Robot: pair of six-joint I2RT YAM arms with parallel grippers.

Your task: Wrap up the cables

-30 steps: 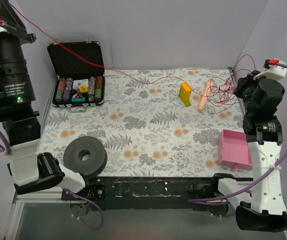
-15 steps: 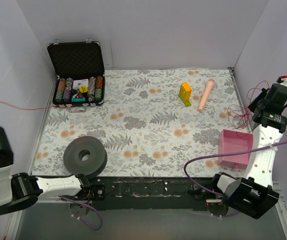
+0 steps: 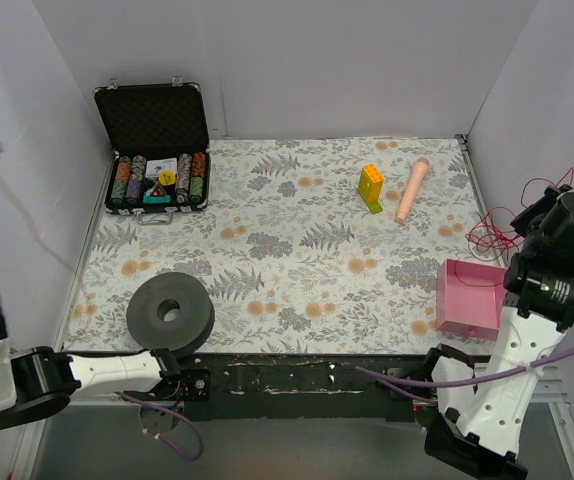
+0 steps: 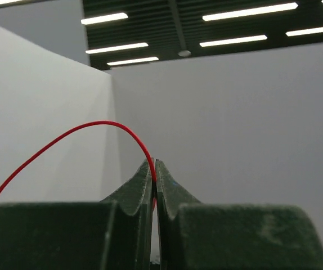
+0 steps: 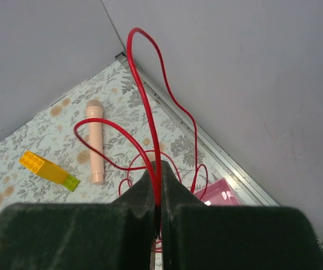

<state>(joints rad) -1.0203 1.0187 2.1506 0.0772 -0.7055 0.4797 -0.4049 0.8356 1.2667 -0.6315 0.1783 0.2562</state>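
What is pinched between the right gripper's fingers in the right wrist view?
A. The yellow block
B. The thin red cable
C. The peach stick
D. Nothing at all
B: the thin red cable rises straight out of the shut right gripper, while the peach stick and the yellow block lie apart on the table beyond it.
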